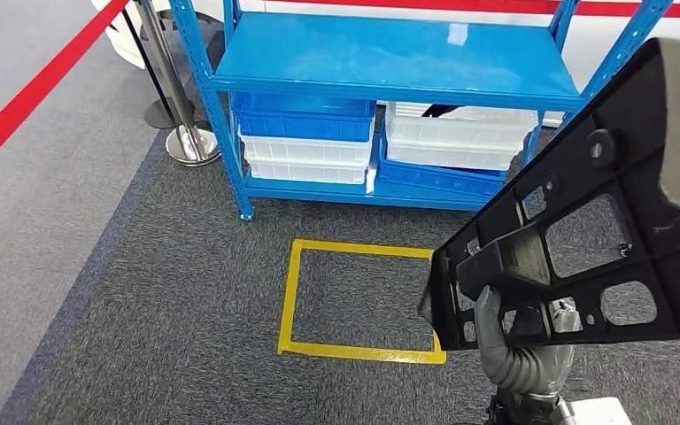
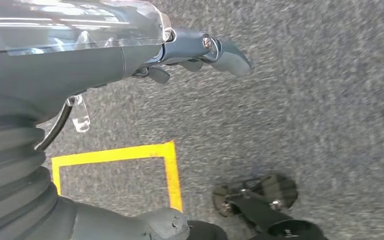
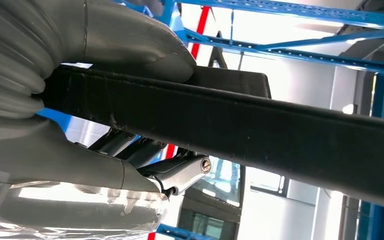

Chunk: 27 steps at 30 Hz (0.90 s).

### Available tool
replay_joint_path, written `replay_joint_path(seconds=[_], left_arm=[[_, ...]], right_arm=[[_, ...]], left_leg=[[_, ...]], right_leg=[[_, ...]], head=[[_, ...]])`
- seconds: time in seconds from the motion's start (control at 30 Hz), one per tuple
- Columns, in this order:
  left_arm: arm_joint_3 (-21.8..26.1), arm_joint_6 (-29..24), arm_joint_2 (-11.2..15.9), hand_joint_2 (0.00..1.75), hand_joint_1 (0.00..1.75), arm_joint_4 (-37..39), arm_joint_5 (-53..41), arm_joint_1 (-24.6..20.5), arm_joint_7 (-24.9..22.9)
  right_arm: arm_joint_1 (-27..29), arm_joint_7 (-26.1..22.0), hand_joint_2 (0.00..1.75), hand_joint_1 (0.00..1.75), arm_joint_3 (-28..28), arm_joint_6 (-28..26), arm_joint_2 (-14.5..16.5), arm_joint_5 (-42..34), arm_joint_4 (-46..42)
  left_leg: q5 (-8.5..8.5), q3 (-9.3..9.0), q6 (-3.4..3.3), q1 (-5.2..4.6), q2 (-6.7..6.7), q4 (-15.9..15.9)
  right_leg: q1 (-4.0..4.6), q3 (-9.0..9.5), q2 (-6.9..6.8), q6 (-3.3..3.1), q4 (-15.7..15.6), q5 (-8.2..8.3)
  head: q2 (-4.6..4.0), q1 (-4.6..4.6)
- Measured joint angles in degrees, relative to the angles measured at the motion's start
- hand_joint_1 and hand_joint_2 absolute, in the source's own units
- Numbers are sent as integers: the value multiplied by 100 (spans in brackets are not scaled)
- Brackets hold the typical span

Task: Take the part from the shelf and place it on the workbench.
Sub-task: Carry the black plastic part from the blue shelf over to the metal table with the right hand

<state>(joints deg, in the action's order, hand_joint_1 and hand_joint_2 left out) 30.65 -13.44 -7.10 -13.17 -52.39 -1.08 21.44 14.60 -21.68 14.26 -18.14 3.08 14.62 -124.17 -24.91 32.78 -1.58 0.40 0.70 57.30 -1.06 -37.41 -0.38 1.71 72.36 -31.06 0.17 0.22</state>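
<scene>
The part is a large flat black plastic bracket with several cut-out openings. It is held up, tilted, at the right of the head view, in front of the blue shelf. My right hand grips it from below at its lower end. In the right wrist view the thumb lies over the edge of the part and the darker fingers press from the other side. My left hand hangs over the grey carpet, fingers stretched out and holding nothing.
The shelf's lower level holds stacked blue bins and white bins. A yellow taped square marks the carpet in front of it. Chrome stanchions with a red belt stand at the left.
</scene>
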Motion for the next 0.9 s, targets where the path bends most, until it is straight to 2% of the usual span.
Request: replay_joint_path(seconds=[0.03, 0.07, 0.1, 0.13, 0.17, 0.23, 0.27, 0.3, 0.33, 0.37, 0.4, 0.43, 0.47, 0.5, 0.53, 0.57, 0.6, 0.63, 0.67, 0.73, 0.77, 0.8, 0.83, 0.9], left_arm=[[1, 0, 0, 175, 0, 0, 0, 0, 0], [2, 0, 0, 175, 0, 0, -1, -1, 0], [3, 1, 0, 175, 0, -1, -1, 0, 0], [5, 2, 0, 175, 0, -1, -2, 2, 0], [7, 3, 0, 175, 0, -1, -2, 5, 0], [15, 4, 1, 175, 0, -1, -2, 18, 0], [21, 3, 1, 175, 0, -1, -2, 22, 0], [27, 3, 2, 175, 0, -1, -2, 30, -1], [32, 2, 2, 175, 0, -1, -2, 32, -2], [35, -1, 1, 175, 0, -1, -2, 35, -3], [37, -3, 1, 175, 0, -1, -3, 37, -4], [38, -6, 0, 175, 0, -1, -5, 37, -4], [39, -7, 1, 175, 0, -1, -10, 37, -5], [39, -8, 1, 175, 0, -1, -17, 38, -7], [40, -8, 2, 175, 0, -1, -26, 39, -8], [42, -9, 8, 175, 0, -1, -33, 35, -10], [44, -10, 15, 175, 0, -1, -39, 32, -8], [47, -10, 22, 175, 0, -1, -45, 31, -5], [52, -10, 30, 175, 0, -1, -49, 32, -2], [68, -6, 28, 175, 0, -1, -58, 38, 3], [76, -2, 27, 175, 0, -1, -62, 39, 3], [83, 3, 27, 175, 0, -1, -64, 40, 4], [88, 10, 27, 175, 0, -1, -67, 39, 5], [94, 28, 32, 175, 0, -1, -82, 38, 10]], right_arm=[[-5, 0, 175, 175, 0, 0, 0, 1, 2], [-15, 1, 175, 175, -1, 0, 0, 2, 2], [-23, 1, 175, 175, -1, 0, 0, 3, 2], [-31, 1, 175, 175, -1, 0, 0, 4, 2], [-37, 1, 175, 175, -2, 0, 0, 4, 3], [-42, -1, 175, 175, -3, 0, 1, 4, 5], [-46, 0, 175, 175, -3, 0, 1, 4, 6], [-48, 0, 175, 175, -3, -1, 2, 4, 7], [-48, 0, 175, 175, -3, -1, 2, 4, 7], [-46, 0, 175, 175, -3, -2, 2, 5, 7], [-44, 0, 175, 175, -3, -2, 2, 8, 7], [-40, -1, 175, 175, -3, -2, 2, 12, 7], [-33, -2, 175, 175, -3, -4, 2, 20, 7], [-22, -4, 175, 175, -2, -7, 2, 30, 7], [-6, -7, 175, 175, 0, -13, 2, 41, 7], [12, -9, 175, 175, 3, -19, 2, 54, 6], [28, -12, 175, 175, 7, -26, 2, 65, 4], [40, -15, 175, 175, 13, -39, 2, 78, 2], [48, -18, 175, 175, 18, -58, 2, 90, 0], [57, -24, 175, 175, 30, -96, 2, 113, -4], [62, -30, 175, 175, 33, -113, 2, 119, -5], [67, -37, 175, 175, 36, -128, 2, 122, -7], [70, -45, 175, 175, 36, -152, 2, 122, -8], [71, -57, 175, 175, 33, -200, 2, 118, -8]], left_leg=[[39, 79, 21, 0, -3, 37], [74, 150, 47, -7, -7, 75], [113, 196, 79, -15, -11, 99], [156, 227, 112, -21, -13, 111], [202, 248, 146, -25, -14, 108], [235, 287, 211, -17, -23, 111], [118, 335, 244, -9, -29, 194], [-96, 404, 273, -2, -34, 379], [-393, 494, 299, 10, -37, 681], [-679, 583, 321, 12, -37, 1048], [-868, 644, 335, 15, -37, 1396], [-931, 648, 341, 15, -37, 1637], [-863, 568, 337, 15, -37, 1697], [-708, 392, 321, 14, -38, 1559], [-541, 126, 290, 9, -40, 1239], [-462, -175, 249, -5, -44, 814], [-456, -449, 214, -19, -47, 389], [-491, -630, 185, -38, -51, 81], [-535, -710, 164, -58, -52, -93], [-458, -677, 122, -58, -39, -180], [-398, -646, 89, -46, -27, -205], [-333, -602, 47, -29, -11, -225], [-274, -550, 14, -15, 4, -228], [-175, -390, -21, -22, 11, -184]], right_leg=[[-9, 284, 1, -10, -348, 118], [-4, 584, 6, -28, -774, 138], [5, 807, 15, -57, -1119, 116], [20, 939, 24, -87, -1354, 67], [41, 967, 33, -123, -1451, 44], [33, 892, 25, -209, -1467, 131], [24, 842, 14, -266, -1475, 188], [14, 783, 2, -315, -1486, 250], [18, 714, -8, -351, -1485, 310], [27, 638, -10, -374, -1482, 368], [39, 561, -12, -380, -1477, 425], [50, 478, -15, -383, -1468, 483], [60, 395, -17, -381, -1456, 538], [70, 313, -17, -375, -1440, 589], [78, 239, -15, -367, -1421, 637], [89, 175, -14, -353, -1402, 679], [94, 128, -16, -330, -1387, 722], [91, 97, -22, -302, -1384, 768], [82, 76, -28, -269, -1394, 818], [63, 53, -29, -199, -1416, 890], [61, 28, -17, -165, -1377, 825], [58, -17, -3, -135, -1250, 658], [48, -93, 10, -108, -1000, 390], [24, -272, 17, -61, -272, -139]], head=[[0, 0], [0, 0], [0, -3], [0, 5], [0, 11], [0, 26], [0, 16], [0, 4], [0, -6], [0, -18], [0, -20], [0, -19], [0, -19], [0, -20], [0, -20], [0, -18], [0, -16], [0, -16], [0, -15], [0, -16], [0, -10], [0, 3], [0, 15], [0, 32]])
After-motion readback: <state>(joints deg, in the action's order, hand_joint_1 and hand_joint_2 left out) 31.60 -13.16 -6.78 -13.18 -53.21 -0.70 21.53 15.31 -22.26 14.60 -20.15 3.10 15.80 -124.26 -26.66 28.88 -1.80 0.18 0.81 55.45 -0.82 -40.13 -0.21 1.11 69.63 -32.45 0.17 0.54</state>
